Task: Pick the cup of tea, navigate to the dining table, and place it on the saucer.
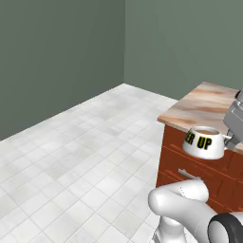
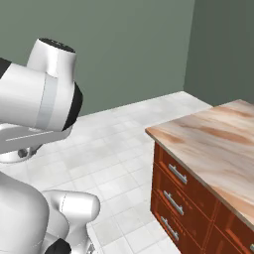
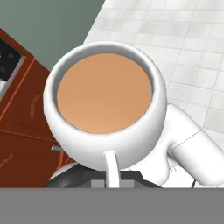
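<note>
The cup of tea (image 1: 204,142), squat and white with black and yellow lettering ending in "UP", hangs in the air in front of the dining table's near corner. My gripper (image 1: 234,138) holds it from the right, at the frame's edge. In the hand view the cup (image 3: 105,105) sits close below the camera, full of brown tea, its handle at the bottom where my gripper (image 3: 110,177) is shut on it. The dining table (image 1: 204,102) has a beige veined top on a red-brown drawer base and also appears in the right base view (image 2: 213,136). The saucer is out of view.
Pale tiled floor (image 1: 80,156) spreads to the left of the table, bounded by grey-green walls (image 1: 57,52). In the hand view a red-brown cabinet (image 3: 22,118) with a dark top lies below and left of the cup. My own white arm (image 2: 39,99) looms at the left.
</note>
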Available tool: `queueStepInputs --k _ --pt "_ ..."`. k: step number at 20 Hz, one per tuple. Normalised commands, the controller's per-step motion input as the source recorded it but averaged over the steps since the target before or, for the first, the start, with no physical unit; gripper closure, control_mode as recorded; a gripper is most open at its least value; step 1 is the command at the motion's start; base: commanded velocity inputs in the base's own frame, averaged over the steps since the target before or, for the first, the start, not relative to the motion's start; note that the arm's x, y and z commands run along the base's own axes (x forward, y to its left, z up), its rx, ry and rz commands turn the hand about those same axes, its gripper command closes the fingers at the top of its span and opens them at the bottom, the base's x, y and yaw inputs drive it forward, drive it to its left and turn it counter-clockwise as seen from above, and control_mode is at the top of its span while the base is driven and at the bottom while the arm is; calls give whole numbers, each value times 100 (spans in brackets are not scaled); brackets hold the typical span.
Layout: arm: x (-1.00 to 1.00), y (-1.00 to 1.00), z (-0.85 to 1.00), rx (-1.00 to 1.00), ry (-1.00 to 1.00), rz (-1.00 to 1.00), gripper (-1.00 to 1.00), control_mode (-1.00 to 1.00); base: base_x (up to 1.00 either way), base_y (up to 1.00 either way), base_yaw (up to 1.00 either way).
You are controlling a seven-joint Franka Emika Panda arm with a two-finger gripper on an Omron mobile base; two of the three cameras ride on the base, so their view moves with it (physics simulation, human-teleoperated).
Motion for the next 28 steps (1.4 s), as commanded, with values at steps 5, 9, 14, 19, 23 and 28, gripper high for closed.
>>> queueStepInputs --k 5,9,14,19,23,28 --pt "0 0 0 0 0 0 100 100 22 6 -81" --pt "0 0 0 0 0 0 100 100 30 14 -80" --pt "0 0 0 0 0 0 100 100 43 23 -73" --pt "0 0 0 0 0 0 100 100 47 38 -52" --pt "0 0 0 0 0 0 100 100 38 46 -42" --pt "0 0 0 0 0 0 100 100 23 86 -24"
